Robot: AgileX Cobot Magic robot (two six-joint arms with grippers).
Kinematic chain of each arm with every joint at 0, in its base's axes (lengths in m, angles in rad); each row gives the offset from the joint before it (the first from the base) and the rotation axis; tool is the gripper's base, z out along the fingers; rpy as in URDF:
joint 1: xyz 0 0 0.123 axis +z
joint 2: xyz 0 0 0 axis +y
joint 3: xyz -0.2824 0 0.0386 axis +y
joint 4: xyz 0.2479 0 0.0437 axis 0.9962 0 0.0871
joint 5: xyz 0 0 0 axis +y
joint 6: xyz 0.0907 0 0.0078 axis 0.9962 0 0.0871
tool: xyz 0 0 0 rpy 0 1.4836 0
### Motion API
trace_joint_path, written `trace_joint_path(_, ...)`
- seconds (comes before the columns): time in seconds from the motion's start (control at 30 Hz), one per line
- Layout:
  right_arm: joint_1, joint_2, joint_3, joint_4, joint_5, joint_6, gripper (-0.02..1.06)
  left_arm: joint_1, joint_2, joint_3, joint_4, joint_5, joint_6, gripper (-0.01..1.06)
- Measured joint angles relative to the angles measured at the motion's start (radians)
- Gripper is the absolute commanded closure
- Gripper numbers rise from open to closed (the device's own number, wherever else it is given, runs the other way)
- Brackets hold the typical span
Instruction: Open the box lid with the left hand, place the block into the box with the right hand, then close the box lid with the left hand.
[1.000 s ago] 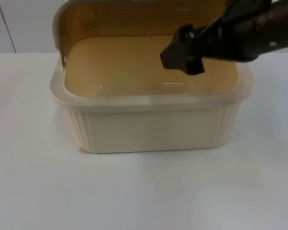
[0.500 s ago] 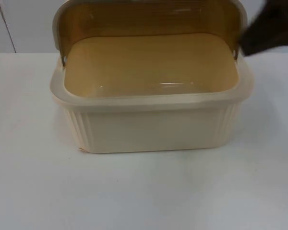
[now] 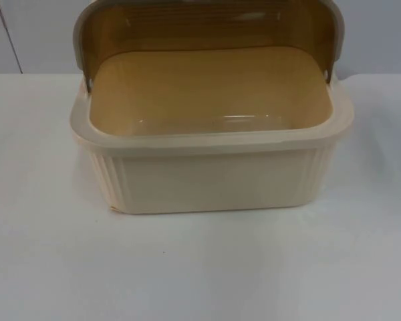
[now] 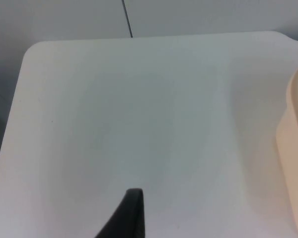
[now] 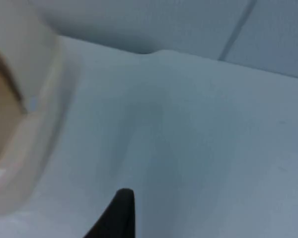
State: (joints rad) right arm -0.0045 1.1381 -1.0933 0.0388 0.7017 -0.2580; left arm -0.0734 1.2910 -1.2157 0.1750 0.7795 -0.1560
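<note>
Box [image 3: 210, 174] is sitting mid-tabletop [image 3: 200, 267], lid [image 3: 207, 23] standing open. Can't tell either gripper's state: left gripper [image 4: 131, 218] and right gripper [image 5: 116, 215] are hovering beside it. Closing well probably means pushing the lid's top edge down gently.

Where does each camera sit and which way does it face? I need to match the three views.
Top view: fixed above, looking down and forward at the open box, lid raised.
Left wrist view: on the left arm, facing bare table beside the box; one black fingertip.
Right wrist view: on the right arm, facing table beside the box; one fingertip.
All share the box.
</note>
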Motion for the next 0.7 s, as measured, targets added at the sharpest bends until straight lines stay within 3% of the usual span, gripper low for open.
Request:
trace_joint_path(0.13,-0.042,-0.016,0.000,-0.127,0.045,0.028,0.00,0.000,0.000,0.000,0.000,0.000,0.000,0.03)
trace_joint_path(0.23,-0.049,-0.019,0.000,-0.191,0.071,0.110,0.00,0.000,0.000,0.000,0.000,0.000,0.000,0.03)
trace_joint_path(0.7,-0.049,-0.038,0.000,-0.170,0.063,0.146,0.00,0.000,0.000,0.000,0.000,0.004,-0.071,0.03)
